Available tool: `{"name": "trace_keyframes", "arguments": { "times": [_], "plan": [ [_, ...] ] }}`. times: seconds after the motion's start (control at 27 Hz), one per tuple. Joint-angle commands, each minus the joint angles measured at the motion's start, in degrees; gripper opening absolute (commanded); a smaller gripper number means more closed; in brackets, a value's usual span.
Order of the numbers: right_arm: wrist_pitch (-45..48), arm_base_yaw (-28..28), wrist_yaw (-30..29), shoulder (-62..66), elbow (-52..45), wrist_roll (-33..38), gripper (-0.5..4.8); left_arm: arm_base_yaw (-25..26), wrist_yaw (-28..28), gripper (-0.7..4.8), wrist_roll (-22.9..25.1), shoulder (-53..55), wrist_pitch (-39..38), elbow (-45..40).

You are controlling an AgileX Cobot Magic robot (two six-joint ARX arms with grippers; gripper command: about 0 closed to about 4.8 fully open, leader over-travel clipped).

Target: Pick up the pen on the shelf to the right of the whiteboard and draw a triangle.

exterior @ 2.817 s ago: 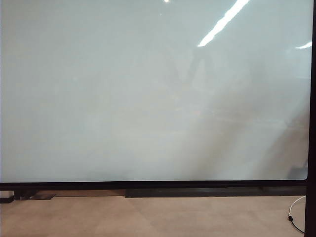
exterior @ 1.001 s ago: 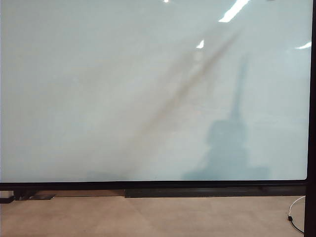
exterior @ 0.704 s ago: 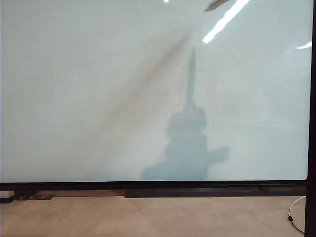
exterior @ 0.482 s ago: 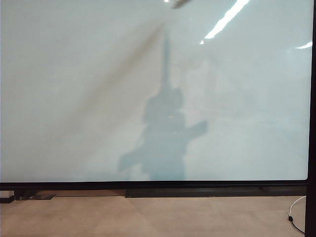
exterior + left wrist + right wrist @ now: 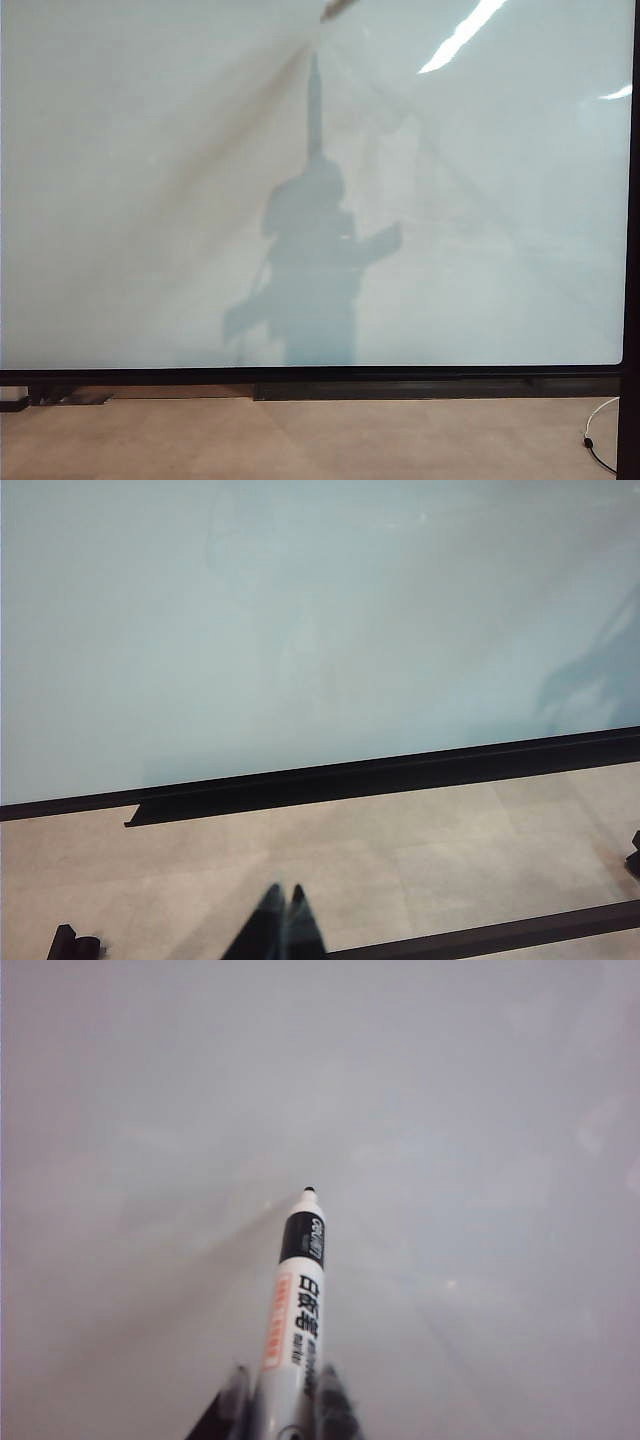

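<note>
Exterior view shows almost none of the right arm: only a blurred sliver of the pen (image 5: 338,9) juts in at the upper edge, cut off by the frame, while a tall grey shadow of arm and marker falls across the whiteboard (image 5: 150,200). Whether the tip touches the board cannot be told, and no drawn line is visible on the glossy surface. From the right wrist camera the right pincer (image 5: 280,1400) is seen only at its fingertips, pinching the white barrel of the pen (image 5: 296,1300), its dark tip aimed at the board. From the left wrist camera the left pincer (image 5: 282,905) shows just two dark tips pressed together, hanging over the beige floor (image 5: 450,850) in front of the board's black lower frame. Against half a second ago, the shadow has slid leftward and upward, and the pen sliver sits a little further left.
</note>
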Motion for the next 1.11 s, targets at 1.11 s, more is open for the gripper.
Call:
{"name": "trace_keyframes", "arguments": {
  "times": [1.11],
  "plan": [
    [14.86,0.81,5.49,8.79,-2.60,-4.44,-0.05,-0.02,0.20,-0.05,0.04,0.04,0.28,0.20]
  ]
}}
